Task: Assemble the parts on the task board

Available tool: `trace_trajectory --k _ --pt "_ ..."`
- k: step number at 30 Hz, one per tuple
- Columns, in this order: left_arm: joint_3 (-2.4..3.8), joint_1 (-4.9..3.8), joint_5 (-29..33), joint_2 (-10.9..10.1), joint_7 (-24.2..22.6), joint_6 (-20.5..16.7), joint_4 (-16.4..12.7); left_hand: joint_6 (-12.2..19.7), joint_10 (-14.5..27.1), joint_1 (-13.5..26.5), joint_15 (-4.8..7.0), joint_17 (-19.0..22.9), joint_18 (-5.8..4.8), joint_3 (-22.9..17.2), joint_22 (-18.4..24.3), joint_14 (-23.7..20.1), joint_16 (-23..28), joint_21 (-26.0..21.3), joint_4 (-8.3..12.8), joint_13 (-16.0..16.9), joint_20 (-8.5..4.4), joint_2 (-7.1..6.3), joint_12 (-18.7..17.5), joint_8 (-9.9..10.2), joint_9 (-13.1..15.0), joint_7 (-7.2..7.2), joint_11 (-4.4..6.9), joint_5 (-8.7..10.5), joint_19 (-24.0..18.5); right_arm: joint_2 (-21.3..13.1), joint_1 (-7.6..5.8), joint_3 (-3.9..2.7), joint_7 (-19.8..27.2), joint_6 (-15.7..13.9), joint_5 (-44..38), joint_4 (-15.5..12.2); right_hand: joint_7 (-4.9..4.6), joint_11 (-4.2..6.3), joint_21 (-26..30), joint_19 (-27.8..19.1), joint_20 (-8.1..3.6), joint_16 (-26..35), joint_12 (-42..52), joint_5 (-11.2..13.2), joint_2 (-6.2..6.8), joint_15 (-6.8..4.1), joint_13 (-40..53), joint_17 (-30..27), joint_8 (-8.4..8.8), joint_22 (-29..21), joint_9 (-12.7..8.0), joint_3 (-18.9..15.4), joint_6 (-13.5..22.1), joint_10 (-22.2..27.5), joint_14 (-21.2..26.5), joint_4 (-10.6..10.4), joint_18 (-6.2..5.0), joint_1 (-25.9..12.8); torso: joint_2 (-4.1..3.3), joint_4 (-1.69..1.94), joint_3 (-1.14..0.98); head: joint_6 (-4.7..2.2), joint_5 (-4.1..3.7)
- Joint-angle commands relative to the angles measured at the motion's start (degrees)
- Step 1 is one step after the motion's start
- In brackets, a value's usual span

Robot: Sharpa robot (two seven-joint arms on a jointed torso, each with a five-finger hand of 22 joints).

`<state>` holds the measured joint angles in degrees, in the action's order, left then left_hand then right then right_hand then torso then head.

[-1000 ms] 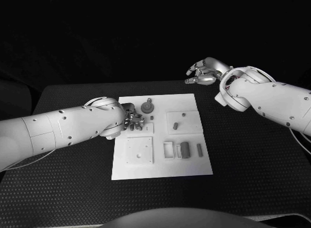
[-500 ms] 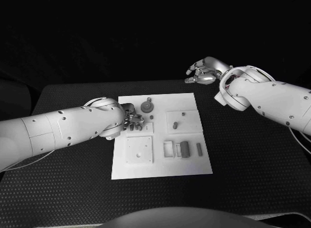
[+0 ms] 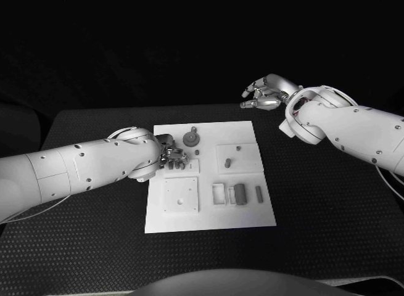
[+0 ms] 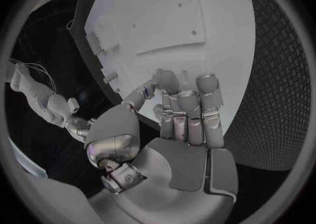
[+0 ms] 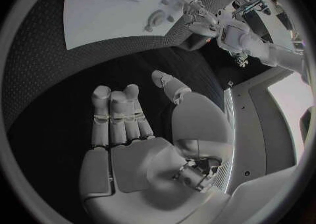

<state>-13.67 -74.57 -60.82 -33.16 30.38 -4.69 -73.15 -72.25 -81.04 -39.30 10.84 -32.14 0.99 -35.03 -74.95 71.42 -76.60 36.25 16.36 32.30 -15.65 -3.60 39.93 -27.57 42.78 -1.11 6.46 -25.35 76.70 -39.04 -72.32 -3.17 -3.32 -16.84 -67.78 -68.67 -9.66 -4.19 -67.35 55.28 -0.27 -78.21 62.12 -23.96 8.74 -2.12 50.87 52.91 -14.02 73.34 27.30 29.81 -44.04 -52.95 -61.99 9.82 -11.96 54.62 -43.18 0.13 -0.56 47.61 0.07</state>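
Task board: the white task board lies flat in the middle of the black table, its long sides running from the near edge toward the far edge.
Parts: small grey parts lie beside small open white trays near the board's near right corner; a single peg stands mid-board, and a round disc-like part sits by the far left corner.
Left hand: the left hand hangs over the board's left edge, fingers curled down near a small dark part; whether it actually holds that part I cannot tell.
Right hand: the right hand hovers beyond the table's far edge, well apart from the board, fingers loosely bent and holding nothing.
Handling: the parts look rigid, light and smooth, likely prone to slipping or tipping; a fingertip pinch across the short sides seems the surest hold.
Room: open table lies right of the board and along its near edge; the trays sit close together, so neighbouring parts could be knocked.
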Motion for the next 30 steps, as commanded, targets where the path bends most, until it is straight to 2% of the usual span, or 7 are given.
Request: trace_trajectory --k 1,5,10,16,21,26,30 --pt "-0.01 0.08 0.23 0.05 -0.88 -0.47 -0.27 0.35 0.21 -2.65 1.17 0.21 1.58 0.08 -0.76 -1.37 -0.44 -0.25 0.21 -0.14 -0.21 0.56 0.27 0.46 0.16 -0.16 0.01 -1.17 -0.17 0.0 0.03 -0.04 0.5 0.56 0.07 0.03 -1.02 -0.03 0.26 -0.04 0.16 0.27 0.3 -0.17 0.1 0.11 -0.07 -0.1 -0.38 -0.09 -0.08 -0.05 0.17 0.42 0.43 -0.29 -3.04 -0.64 -0.02 -0.02 -0.02 0.02 0.02" --pt "-0.01 0.1 0.57 -0.1 -1.05 -0.46 -0.3 0.38 0.27 -4.23 1.15 0.38 1.58 0.17 -0.82 -1.44 -0.54 -0.26 0.25 -0.25 -0.18 0.17 0.34 0.58 0.29 -0.13 -0.01 -1.67 -0.21 0.01 0.05 -0.04 0.5 0.61 0.23 0.15 -1.02 -0.03 0.27 -0.04 0.16 0.27 0.3 -0.17 0.09 0.12 -0.08 -0.1 -0.38 -0.1 -0.09 -0.05 0.17 0.42 0.43 -0.31 -3.04 -0.66 -0.01 -0.03 -0.02 0.03 -0.01" --pt "-0.01 0.1 0.67 -0.32 -1.22 -0.47 -0.44 0.4 0.31 -4.27 1.1 0.54 1.51 1.15 -0.82 -1.5 -0.63 -0.31 0.07 -0.38 -0.12 -1.02 0.39 0.7 0.42 -0.07 -0.05 -1.16 -0.23 0.02 0.08 -0.04 0.51 0.61 0.26 0.3 -1.03 -0.03 0.27 -0.04 0.16 0.27 0.31 -0.17 0.08 0.12 -0.09 -0.11 -0.39 -0.1 -0.1 -0.04 0.18 0.43 0.44 -0.34 -3.04 -0.68 0.0 -0.01 -0.03 0.09 -0.05" --pt "-0.01 0.1 0.7 -0.43 -1.29 -0.39 -0.54 0.42 0.35 -4.11 1.08 0.62 1.51 1.65 -0.8 -1.55 -0.68 -0.36 0.04 -0.44 -0.13 -1.57 0.41 0.78 0.47 -0.06 -0.06 -0.96 -0.26 0.04 0.11 -0.04 0.51 0.65 0.32 0.31 -1.03 -0.03 0.28 -0.04 0.16 0.27 0.32 -0.18 0.08 0.12 -0.1 -0.11 -0.39 -0.1 -0.11 -0.03 0.19 0.43 0.44 -0.36 -3.04 -0.7 -0.02 0.02 -0.02 0.18 -0.1" --pt "-0.01 0.1 1.26 -0.44 -1.34 -0.22 -0.58 0.44 0.4 -5.14 1.11 0.73 1.6 1.43 -0.77 -1.64 -0.72 -0.47 0.17 -0.54 -0.21 -1.43 0.43 0.88 0.55 -0.08 -0.04 -1.48 -0.33 0.07 0.15 -0.04 0.5 0.84 0.35 0.36 -1.03 -0.03 0.28 -0.04 0.16 0.27 0.33 -0.18 0.07 0.12 -0.11 -0.12 -0.39 -0.1 -0.12 -0.02 0.19 0.44 0.44 -0.38 -3.04 -0.71 0.01 0.0 -0.03 0.24 -0.07" --pt "-0.01 0.12 1.47 -0.5 -1.37 0.16 -0.74 0.55 0.52 -7.61 1.09 0.95 1.6 1.18 -0.81 -1.81 -0.85 -0.56 0.28 -0.73 -0.19 -1.55 0.49 1.08 0.75 -0.01 -0.08 -2.43 -0.43 0.1 0.18 -0.04 0.5 0.85 0.38 0.39 -1.03 -0.03 0.28 -0.04 0.16 0.27 0.33 -0.18 0.06 0.12 -0.12 -0.12 -0.39 -0.1 -0.13 -0.02 0.2 0.44 0.44 -0.4 -3.04 -0.73 0.0 0.02 -0.01 0.3 -0.06" --pt "-0.01 0.14 1.98 -0.55 -1.46 0.69 -0.71 0.7 0.61 -9.77 1.06 1.08 1.59 0.85 -0.86 -1.93 -0.94 -0.59 0.32 -0.86 -0.17 -1.09 0.52 1.27 0.86 0.07 -0.12 -3.21 -0.5 0.13 0.19 -0.04 0.51 0.9 0.45 0.37 -1.03 -0.03 0.29 -0.04 0.17 0.27 0.34 -0.17 0.05 0.12 -0.13 -0.13 -0.39 -0.11 -0.13 -0.02 0.2 0.44 0.44 -0.45 -3.04 -0.78 0.02 0.03 -0.02 0.35 -0.02"
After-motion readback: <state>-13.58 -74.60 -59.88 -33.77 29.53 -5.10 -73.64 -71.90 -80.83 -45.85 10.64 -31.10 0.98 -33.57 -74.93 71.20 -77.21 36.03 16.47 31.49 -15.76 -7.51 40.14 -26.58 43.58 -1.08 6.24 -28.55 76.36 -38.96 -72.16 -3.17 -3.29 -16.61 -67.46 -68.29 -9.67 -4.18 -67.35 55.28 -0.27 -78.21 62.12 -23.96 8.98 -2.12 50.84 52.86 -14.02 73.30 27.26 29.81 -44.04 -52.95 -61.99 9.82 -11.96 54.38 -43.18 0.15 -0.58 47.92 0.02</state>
